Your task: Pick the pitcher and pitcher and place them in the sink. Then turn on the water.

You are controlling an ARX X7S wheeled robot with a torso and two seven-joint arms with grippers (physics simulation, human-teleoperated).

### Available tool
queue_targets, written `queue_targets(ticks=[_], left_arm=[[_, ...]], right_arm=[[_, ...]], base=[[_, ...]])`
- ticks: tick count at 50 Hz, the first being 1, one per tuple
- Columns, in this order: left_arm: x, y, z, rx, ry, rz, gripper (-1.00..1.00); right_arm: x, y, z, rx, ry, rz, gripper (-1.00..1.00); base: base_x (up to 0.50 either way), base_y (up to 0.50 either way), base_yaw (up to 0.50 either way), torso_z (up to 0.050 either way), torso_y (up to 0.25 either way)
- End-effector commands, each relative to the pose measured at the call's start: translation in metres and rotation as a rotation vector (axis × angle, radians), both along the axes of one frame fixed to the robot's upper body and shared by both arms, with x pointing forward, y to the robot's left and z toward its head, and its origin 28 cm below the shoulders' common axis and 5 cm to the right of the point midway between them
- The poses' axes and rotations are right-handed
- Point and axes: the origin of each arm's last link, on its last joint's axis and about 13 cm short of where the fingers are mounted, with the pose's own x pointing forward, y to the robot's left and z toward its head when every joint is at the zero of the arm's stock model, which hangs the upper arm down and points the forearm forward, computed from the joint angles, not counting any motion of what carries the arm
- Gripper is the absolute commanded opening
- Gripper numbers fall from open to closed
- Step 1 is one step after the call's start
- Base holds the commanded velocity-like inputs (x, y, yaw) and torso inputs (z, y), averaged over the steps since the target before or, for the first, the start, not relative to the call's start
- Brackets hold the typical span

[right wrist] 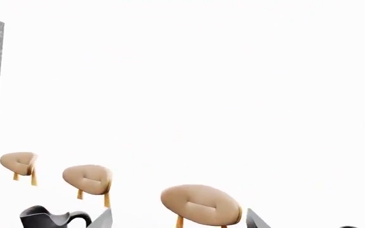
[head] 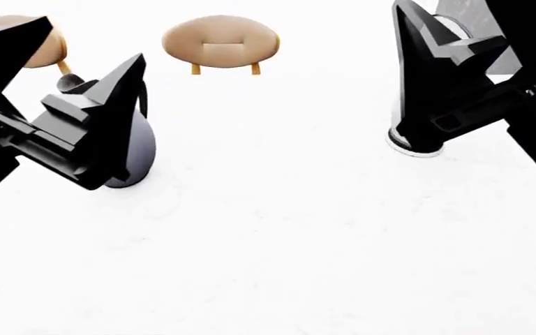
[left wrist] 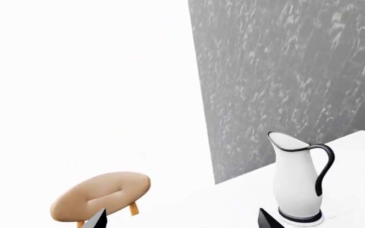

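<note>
Currently both arms up over the white worktop (head: 278, 237). Left gripper (head: 109, 105) hanging in front of the blue-grey pitcher (head: 142, 150) near the worktop's left edge, jaws apart, holding nothing. Right gripper (head: 426, 77) in front of the white pitcher (left wrist: 298, 183), upright near the far right corner by the grey marble wall (left wrist: 284, 71); jaws spread, empty. Tan stools (head: 220, 43) beyond the far edge.

Two jugs on the table (head: 278, 230): one white jug (left wrist: 296, 183), one blue-grey jug (head: 137, 150). Three tan stools (right wrist: 200, 203) (right wrist: 87, 179) (right wrist: 19, 163). Two black end effectors (head: 91, 105) (head: 426, 56).
</note>
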Motion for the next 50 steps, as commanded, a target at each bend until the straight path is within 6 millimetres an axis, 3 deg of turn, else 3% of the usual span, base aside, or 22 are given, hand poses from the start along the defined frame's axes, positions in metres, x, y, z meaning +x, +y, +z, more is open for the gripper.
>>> queue_targets(ticks=[1, 9, 28, 50], left_arm=[[-0.003, 0.003, 0.003, 0.021, -0.002, 0.012, 1.00], [-0.003, 0.007, 0.005, 0.062, 0.010, 0.032, 1.00], [-0.008, 0.014, 0.008, 0.085, -0.001, 0.059, 1.00], [-0.009, 0.015, -0.001, 0.092, 0.024, 0.067, 1.00]], right_arm=[[-0.002, -0.001, 0.003, -0.020, 0.006, -0.007, 1.00], [-0.005, -0.005, 0.010, -0.044, -0.002, -0.027, 1.00], [-0.016, -0.012, 0.016, -0.060, 0.007, -0.072, 1.00], [-0.019, -0.018, 0.015, -0.054, 0.002, -0.105, 1.00]], base=[[0.00, 0.00, 0.00, 0.000, 0.000], [0.05, 0.00, 0.00, 0.000, 0.000], [0.35, 0.00, 0.00, 0.000, 0.001], [0.00, 0.00, 0.00, 0.000, 0.000]])
